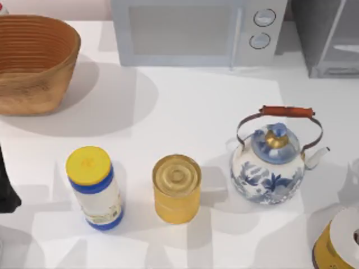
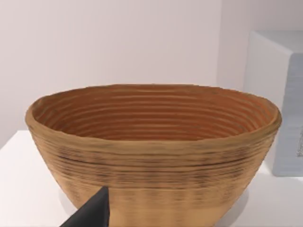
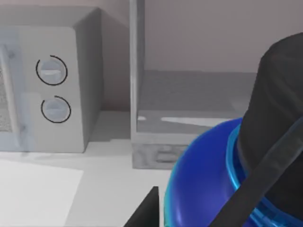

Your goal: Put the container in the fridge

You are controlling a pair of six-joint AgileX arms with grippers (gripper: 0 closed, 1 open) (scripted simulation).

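The basket (image 1: 33,61) looks like coiled, ribbed woven fibre, matt. The kettle (image 1: 269,168) is glossy painted porcelain with a metal bail. The can (image 1: 176,188) is shiny gold metal. The bottle (image 1: 94,188) has a smooth plastic cap. The table (image 1: 185,106) is matt white.

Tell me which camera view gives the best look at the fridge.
The right wrist view: the fridge faces the camera, its pale frame and interior shelf visible beside the microwave. The top view catches just a cropped corner of it at the table's far right. The left wrist view faces the woven basket.
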